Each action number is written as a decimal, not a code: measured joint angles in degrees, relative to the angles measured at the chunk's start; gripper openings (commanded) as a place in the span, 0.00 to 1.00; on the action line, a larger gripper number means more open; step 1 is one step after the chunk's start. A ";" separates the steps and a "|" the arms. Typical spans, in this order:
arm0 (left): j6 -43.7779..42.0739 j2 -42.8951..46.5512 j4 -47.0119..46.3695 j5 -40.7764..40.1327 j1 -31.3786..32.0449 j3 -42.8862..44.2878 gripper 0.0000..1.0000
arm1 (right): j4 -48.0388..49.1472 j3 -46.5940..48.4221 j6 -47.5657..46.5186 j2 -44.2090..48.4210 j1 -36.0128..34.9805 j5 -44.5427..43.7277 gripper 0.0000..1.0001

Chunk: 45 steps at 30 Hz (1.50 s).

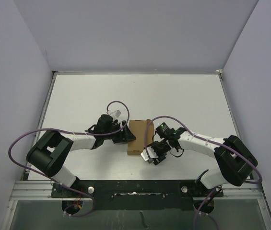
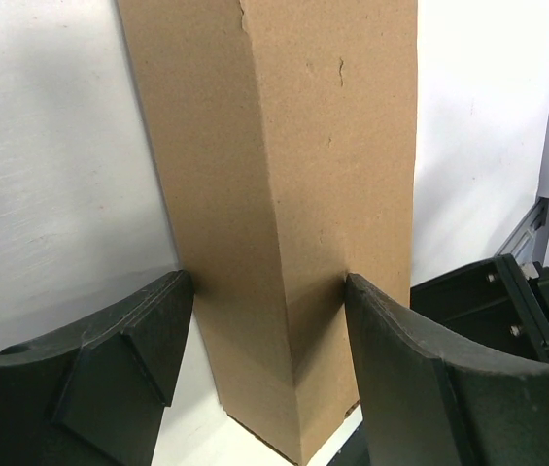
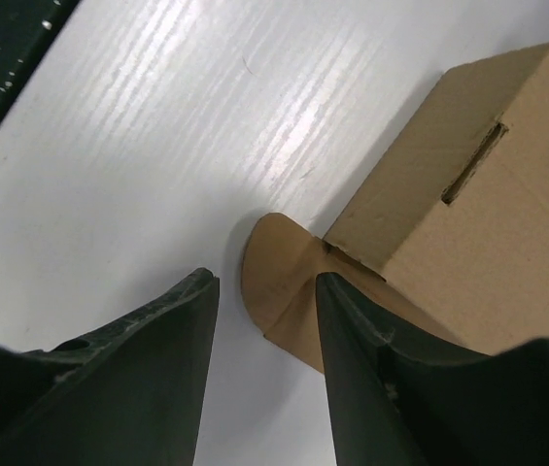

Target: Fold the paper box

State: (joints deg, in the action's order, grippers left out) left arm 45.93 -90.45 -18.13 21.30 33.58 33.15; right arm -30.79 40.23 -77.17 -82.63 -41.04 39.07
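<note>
The paper box [image 1: 137, 136] is a brown carton on the white table between the two arms. My left gripper [image 1: 125, 135] holds its left end. In the left wrist view the box [image 2: 284, 194] stands between both fingers, which press its two sides, so the left gripper [image 2: 269, 291] is shut on it. My right gripper [image 1: 150, 155] sits at the box's near right corner. In the right wrist view the right gripper [image 3: 264, 280] stands open above the table. A rounded tab [image 3: 284, 262] of the box [image 3: 478, 223] lies just beyond the gap, beside the right finger [image 3: 352, 330].
The white table [image 1: 183, 100] is enclosed by grey walls at the back and sides. A metal rail [image 1: 140, 189] with both arm bases runs along the near edge. Purple cables loop off both arms.
</note>
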 measured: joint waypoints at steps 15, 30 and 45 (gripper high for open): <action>0.39 -0.44 -2.34 -0.07 -0.37 -0.76 0.61 | 3.67 -0.48 7.82 -0.66 -0.39 -4.50 0.16; 1.22 -0.44 -2.78 -0.26 -0.72 -1.03 0.61 | 3.61 2.56 16.15 -0.68 4.63 -2.60 0.04; 1.55 -0.44 -2.78 -0.31 -0.72 -1.07 0.60 | 1.14 5.79 22.21 -2.54 4.17 -2.71 0.00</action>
State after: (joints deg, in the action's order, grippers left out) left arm 47.48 -90.89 -20.91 20.99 32.86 32.08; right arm -29.65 46.02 -54.96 -85.17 -36.86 36.36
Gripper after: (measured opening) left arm 0.609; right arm 0.029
